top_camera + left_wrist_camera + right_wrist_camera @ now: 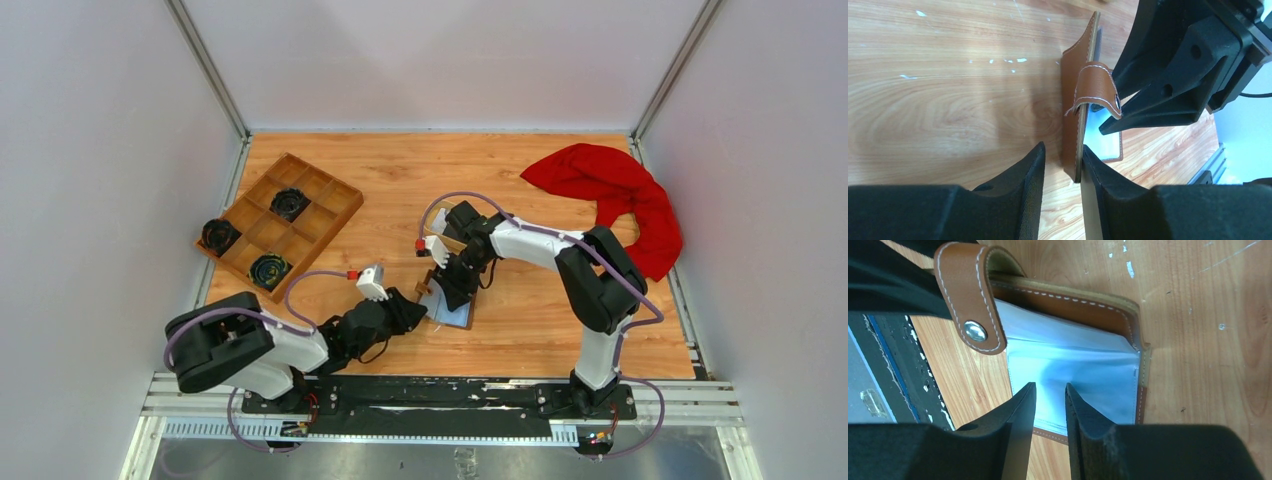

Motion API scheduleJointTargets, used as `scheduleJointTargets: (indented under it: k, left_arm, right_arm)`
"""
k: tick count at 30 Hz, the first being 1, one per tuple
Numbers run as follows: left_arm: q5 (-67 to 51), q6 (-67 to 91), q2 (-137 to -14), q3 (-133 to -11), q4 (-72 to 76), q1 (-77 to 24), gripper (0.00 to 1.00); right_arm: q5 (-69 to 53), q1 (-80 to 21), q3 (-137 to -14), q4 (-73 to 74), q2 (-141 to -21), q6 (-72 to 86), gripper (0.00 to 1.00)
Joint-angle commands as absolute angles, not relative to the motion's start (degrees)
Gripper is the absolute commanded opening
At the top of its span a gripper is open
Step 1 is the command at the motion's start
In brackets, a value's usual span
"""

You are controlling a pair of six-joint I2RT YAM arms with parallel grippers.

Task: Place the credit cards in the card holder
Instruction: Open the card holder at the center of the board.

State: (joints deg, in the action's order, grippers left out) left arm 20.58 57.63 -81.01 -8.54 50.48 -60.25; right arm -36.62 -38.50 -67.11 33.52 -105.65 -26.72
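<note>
The card holder (450, 316) lies open on the wood between both arms, brown leather with a pale pocket (1073, 355) inside. One brown flap (1071, 125) stands on edge between the jaws of my left gripper (1063, 147). It touches the right finger, with a gap to the left one, so the gripper is open. The snap strap (973, 305) curls over the flap's top. My right gripper (1050, 385) hovers low over the pale pocket, its jaws slightly apart with nothing between them. The credit cards are partly visible in the tan dish behind the right arm.
A wooden compartment tray (300, 200) holding black round parts sits at the back left. A red cloth (620, 195) lies at the back right. A tan dish edge (455, 241) peeks from behind the right arm. The metal rail (440, 400) runs along the near edge.
</note>
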Motion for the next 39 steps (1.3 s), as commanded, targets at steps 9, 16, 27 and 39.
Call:
scheduleJointTargets:
  k: [9,16,27,39]
  left_arm:
    - [25.0,44.2,-54.2,-1.1,41.0,-59.9,0.52]
    - [13.0,35.7,-30.4,-2.2,35.3,-58.6,1.0]
    - [-2.3,33.0,-43.1,-10.8,35.1,-58.0,1.0]
    - [2.1,31.5,-45.2,-8.5,35.0,-58.0,0.83]
  right_arm:
    - [-33.9,-38.9,-67.8,36.8,-107.8,-31.0,0.34]
    - [-35.8,-39.0,-68.4,37.8,-107.5,-31.6,0.34]
    - [-38.9,-38.8,-68.7,38.8,-103.7,-33.0,0.38]
    - [-45.6,-38.0,-68.8,38.5,-101.0,-33.0,0.4]
